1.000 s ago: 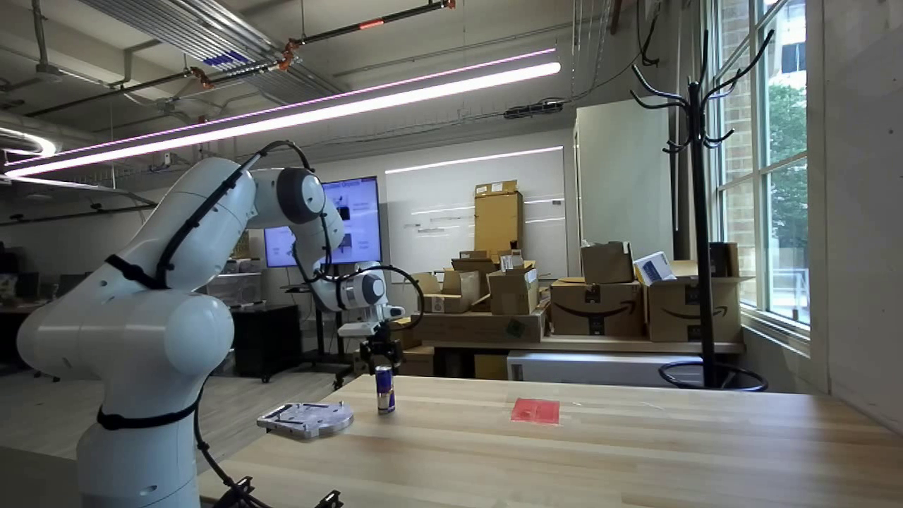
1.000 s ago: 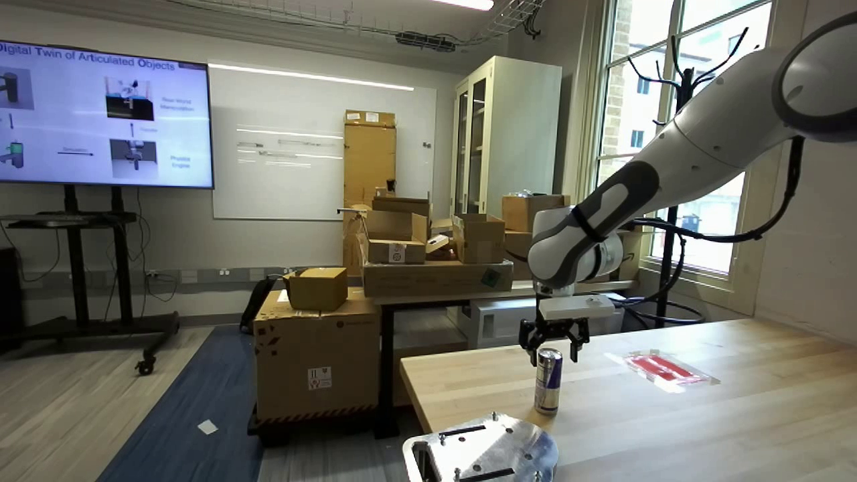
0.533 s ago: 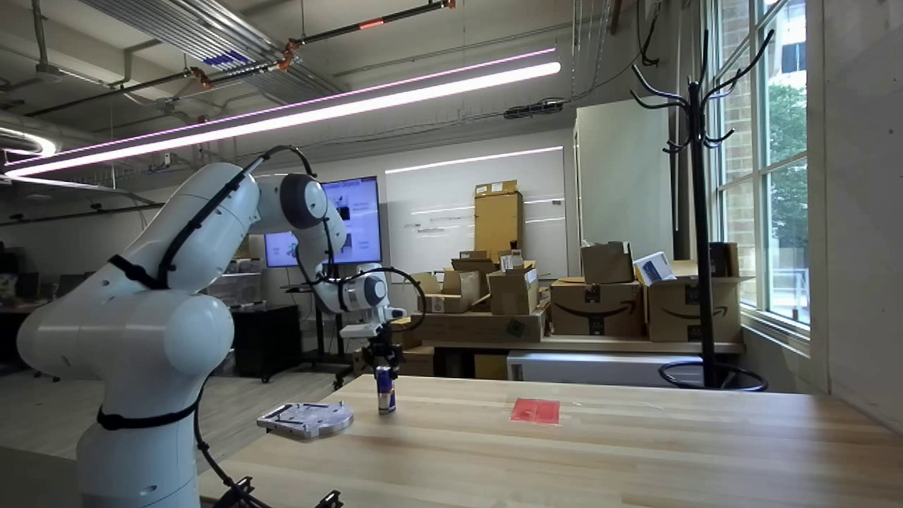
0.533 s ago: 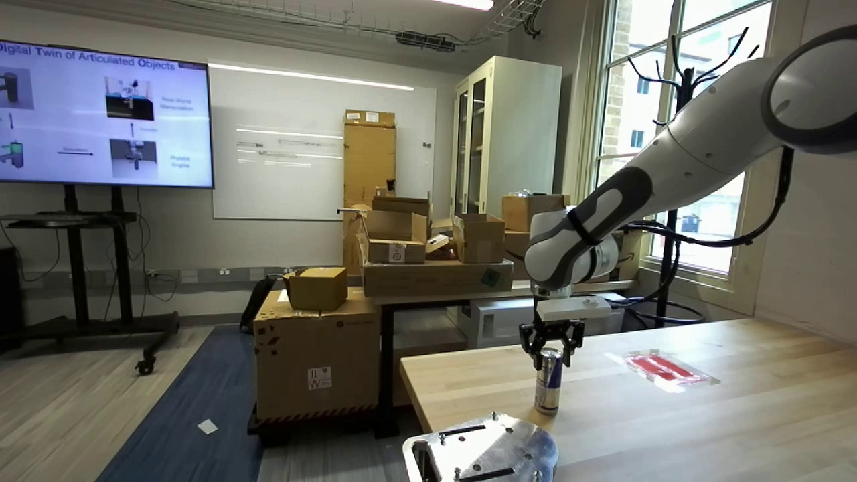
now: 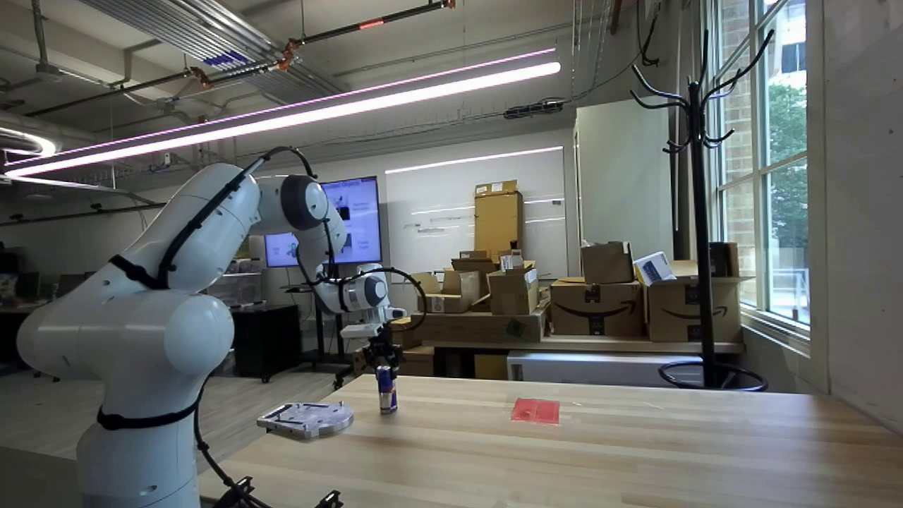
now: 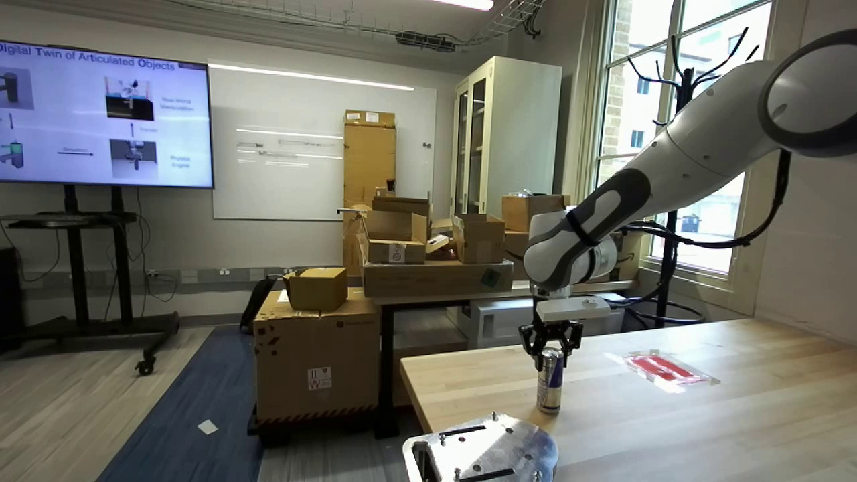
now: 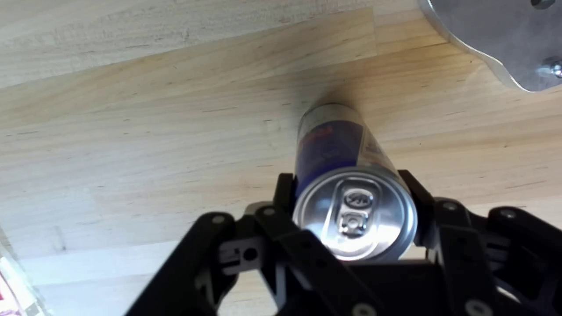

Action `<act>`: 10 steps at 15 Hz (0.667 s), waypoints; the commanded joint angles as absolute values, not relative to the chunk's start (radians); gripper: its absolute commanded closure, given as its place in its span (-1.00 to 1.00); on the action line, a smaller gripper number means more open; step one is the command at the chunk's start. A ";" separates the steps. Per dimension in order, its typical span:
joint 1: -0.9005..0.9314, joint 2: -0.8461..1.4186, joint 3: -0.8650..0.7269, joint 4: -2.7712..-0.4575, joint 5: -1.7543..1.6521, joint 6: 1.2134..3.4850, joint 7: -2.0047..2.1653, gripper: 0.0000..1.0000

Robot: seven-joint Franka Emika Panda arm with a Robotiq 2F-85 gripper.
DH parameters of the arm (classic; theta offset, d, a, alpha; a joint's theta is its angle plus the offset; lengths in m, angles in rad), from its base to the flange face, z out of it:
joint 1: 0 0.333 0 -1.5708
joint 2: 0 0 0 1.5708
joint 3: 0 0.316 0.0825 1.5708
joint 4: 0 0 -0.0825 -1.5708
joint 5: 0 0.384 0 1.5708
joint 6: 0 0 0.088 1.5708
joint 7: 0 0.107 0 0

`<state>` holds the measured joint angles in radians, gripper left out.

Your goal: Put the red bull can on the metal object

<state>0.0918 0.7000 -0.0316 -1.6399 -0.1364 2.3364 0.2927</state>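
Note:
The red bull can (image 5: 387, 396) stands upright on the wooden table in both exterior views, slim and blue-silver. Its shiny lid and the blue side of the can (image 7: 330, 147) show in the wrist view. My gripper (image 6: 553, 363) points down over it, one finger on each side of its upper part. Both fingers (image 7: 286, 189) press against the can just below the rim, so the gripper is shut on it. The metal object (image 6: 492, 445), a flat silvery plate with holes and dark slots, lies close by on the table; part of this metal object (image 7: 496, 30) shows at the wrist view's upper right.
A flat red sheet (image 5: 535, 410) is taped to the table (image 5: 607, 458), away from the can on the side opposite the plate. The table's edge (image 6: 414, 395) runs near the can and plate. Cardboard boxes (image 6: 395, 241) sit on a bench behind.
The gripper has come down slightly over the can, and its fingers have gone from wide apart to closed on it. The can has shifted very slightly to the right in both exterior views.

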 commanded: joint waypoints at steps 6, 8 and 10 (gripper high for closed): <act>0.150 0.518 -0.034 -1.722 -0.146 2.325 0.283 0.32; 0.175 0.476 -0.035 -1.741 -0.161 2.325 0.295 0.32; 0.192 0.449 -0.025 -1.757 -0.167 2.321 0.297 0.32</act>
